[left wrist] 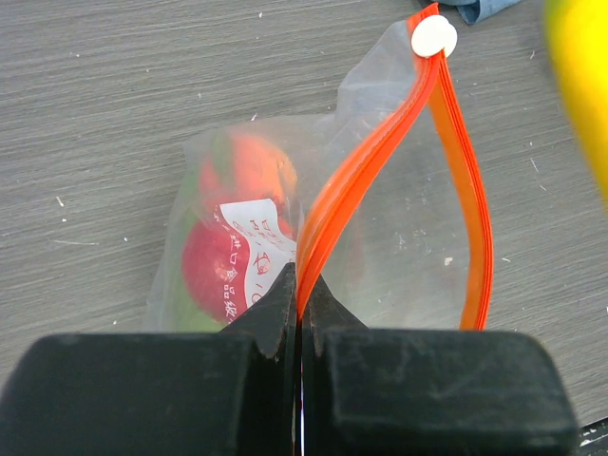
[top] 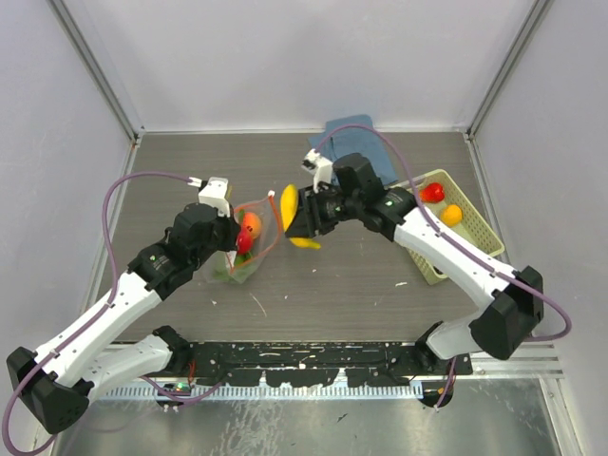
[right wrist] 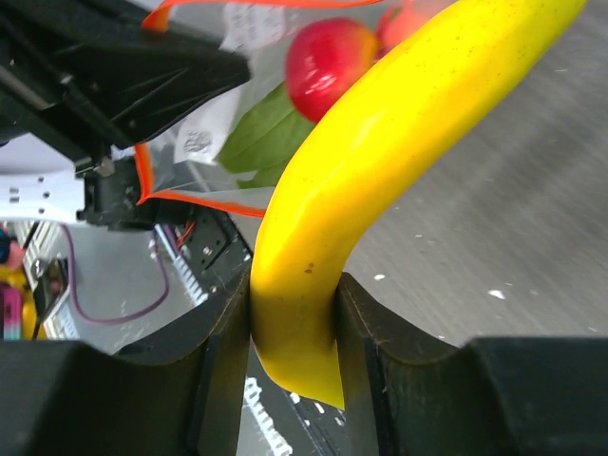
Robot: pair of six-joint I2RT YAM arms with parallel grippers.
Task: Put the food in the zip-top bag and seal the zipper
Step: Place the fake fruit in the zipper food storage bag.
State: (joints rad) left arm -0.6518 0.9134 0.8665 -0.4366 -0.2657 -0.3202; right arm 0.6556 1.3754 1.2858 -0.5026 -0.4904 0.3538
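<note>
Orange-red zipper (left wrist: 370,161) was what my left gripper (left wrist: 299,285) pinched, its jaws pressed flat together on one lip of the zip-top bag (left wrist: 399,218). The bag's mouth gaped open over the grey bench (top: 332,285). Inside the bag lay a red round fruit (left wrist: 214,266), an orange round fruit (left wrist: 256,166) and a green leafy vegetable (right wrist: 261,133). The white slider tab (left wrist: 433,38) sat at the far end of the bag's strip.

Just to the right of the bag's mouth, my right gripper (right wrist: 294,294) clamped the banana (right wrist: 380,161) around its middle, jaws partly spread around its width. The banana was held crosswise beside the bag and was not yet inside it.

Well to the right of the bag, the slatted basket (top: 432,266) held a red piece (top: 432,193) and an orange piece (top: 452,215). Beyond the bag, toward the back wall, lay the blue cloth (top: 356,128).
</note>
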